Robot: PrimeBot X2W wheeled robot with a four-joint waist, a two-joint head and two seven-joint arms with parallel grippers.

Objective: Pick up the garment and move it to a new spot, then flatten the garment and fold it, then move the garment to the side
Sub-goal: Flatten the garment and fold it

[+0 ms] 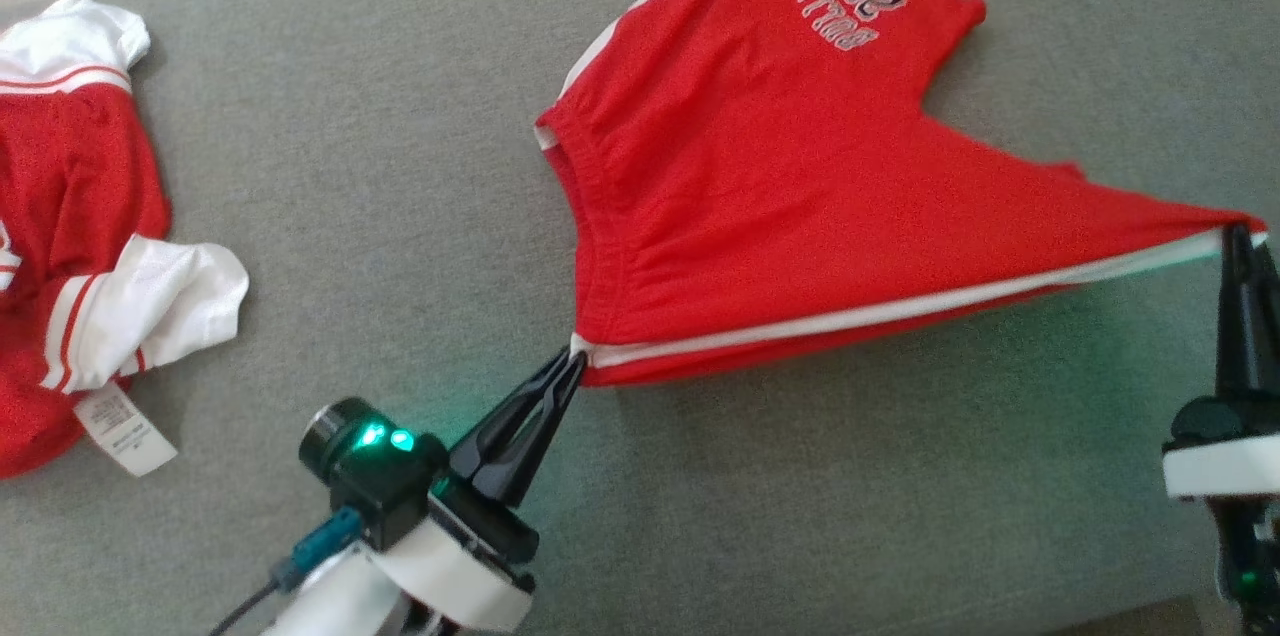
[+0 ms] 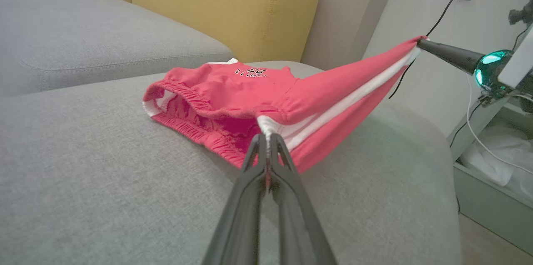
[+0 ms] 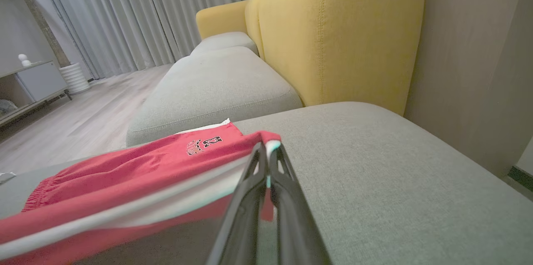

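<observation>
shorts on cushion, jersey leftward — well apart

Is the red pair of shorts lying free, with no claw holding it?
No, the left claw and the right claw each pinch one corner of the shorts.

Living room at home, grey sofa (yellow backrest), curtains

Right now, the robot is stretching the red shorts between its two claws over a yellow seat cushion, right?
The seat cushion is grey, not yellow; only the backrest is yellow, as the left wrist view shows. The left gripper and right gripper do stretch the red shorts between them.
</observation>
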